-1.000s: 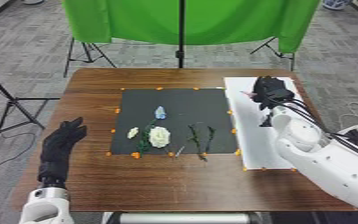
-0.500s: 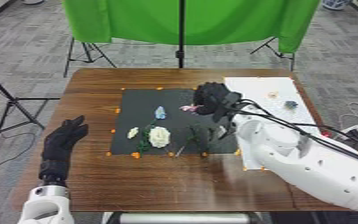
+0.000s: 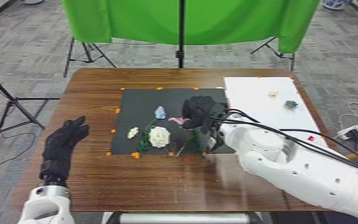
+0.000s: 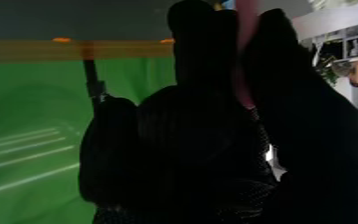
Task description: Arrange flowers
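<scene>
We note the left hand (image 3: 60, 142) over the bench (image 3: 158, 185), fingers extended. Farther on, we see the white flower (image 3: 159, 137) on the black mat (image 3: 138, 102). Beyond it, the pink flower (image 3: 177, 120) points leftward out of the right hand (image 3: 200, 108). In the wrist view we log its long axis running lengthwise along the fingers, pinched between them and the thumb. The blue flower (image 3: 160, 113) lies just to its left.

White jointed arms, black fabric gloves (image 3: 62, 142) (dark cables trailing).
</scene>
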You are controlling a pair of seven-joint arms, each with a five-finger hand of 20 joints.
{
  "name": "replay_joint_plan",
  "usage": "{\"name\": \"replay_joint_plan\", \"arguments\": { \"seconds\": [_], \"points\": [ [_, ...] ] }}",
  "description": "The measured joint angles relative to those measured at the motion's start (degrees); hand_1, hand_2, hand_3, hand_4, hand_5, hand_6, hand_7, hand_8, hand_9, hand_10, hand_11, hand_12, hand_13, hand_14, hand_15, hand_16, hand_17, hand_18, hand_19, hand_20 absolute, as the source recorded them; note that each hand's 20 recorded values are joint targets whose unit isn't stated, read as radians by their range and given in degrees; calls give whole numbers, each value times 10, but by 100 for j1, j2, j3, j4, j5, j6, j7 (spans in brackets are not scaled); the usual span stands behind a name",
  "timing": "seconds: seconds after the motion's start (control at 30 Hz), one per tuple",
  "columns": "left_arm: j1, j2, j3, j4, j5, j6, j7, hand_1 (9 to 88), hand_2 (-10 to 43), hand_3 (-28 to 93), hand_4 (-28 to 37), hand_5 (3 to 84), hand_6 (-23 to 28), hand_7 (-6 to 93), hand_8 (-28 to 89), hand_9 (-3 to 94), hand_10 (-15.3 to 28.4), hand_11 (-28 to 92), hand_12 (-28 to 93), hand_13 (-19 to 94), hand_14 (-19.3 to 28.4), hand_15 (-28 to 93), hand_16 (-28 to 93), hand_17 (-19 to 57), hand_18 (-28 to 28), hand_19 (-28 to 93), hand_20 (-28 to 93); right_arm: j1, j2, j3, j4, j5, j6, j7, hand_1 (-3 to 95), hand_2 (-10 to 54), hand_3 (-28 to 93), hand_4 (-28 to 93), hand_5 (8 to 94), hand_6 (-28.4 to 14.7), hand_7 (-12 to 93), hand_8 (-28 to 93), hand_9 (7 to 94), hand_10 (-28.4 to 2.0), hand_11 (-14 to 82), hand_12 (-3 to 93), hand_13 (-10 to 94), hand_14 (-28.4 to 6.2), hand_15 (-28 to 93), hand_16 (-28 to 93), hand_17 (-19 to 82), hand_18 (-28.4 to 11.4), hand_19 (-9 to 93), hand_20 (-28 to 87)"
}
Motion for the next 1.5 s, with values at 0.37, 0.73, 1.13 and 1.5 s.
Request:
{"name": "replay_joint_plan", "arguments": {
  "seconds": [0.37, 0.73, 1.13, 1.5],
  "points": [
    [51, -24, -1, -8, 6, 2, -1, 212, 69, 622, -283, 472, 48, 113, -54, 443, 145, 182, 121, 298, 177, 250, 3, -8, 137, 133, 205, -98, -81, 245, -13, 34, -581, -35, 435, -95, 653, -205, 671, 9, 155, -93, 766, -110, 197, 206, 884, -26, 583, 346, 633, -99, 932, 541],
    [80, -56, -2, -22, 26, 3, -7, 215, 68, 622, -283, 472, 47, 114, -55, 444, 145, 183, 121, 299, 177, 254, 2, -9, 137, 135, 205, -1363, 17, 2415, -451, 4, -8, 1114, 281, -95, 619, -117, 500, -57, 35, -52, 594, -191, 81, 185, 825, -76, 544, 331, 561, -145, 931, 495],
    [130, -61, -6, -50, 46, 29, 5, 215, 68, 625, -283, 473, 48, 114, -56, 444, 145, 184, 120, 300, 177, 254, 2, -9, 137, 137, 205, -1101, 243, 3180, 1666, -54, -1328, 2496, 279, -95, 611, -116, 404, -45, 14, -33, 457, -225, 52, 158, 798, -93, 527, 306, 533, -161, 918, 447],
    [113, -62, 8, -47, 66, 28, -8, 216, 68, 624, -283, 473, 48, 115, -55, 444, 145, 184, 120, 300, 178, 255, 3, -8, 137, 136, 204, -1134, 236, 2690, 2470, -508, -479, 2577, 466, -95, 641, -196, 606, 17, 146, -94, 746, -127, 159, 177, 899, -33, 568, 313, 639, -114, 932, 507]
  ]
}}
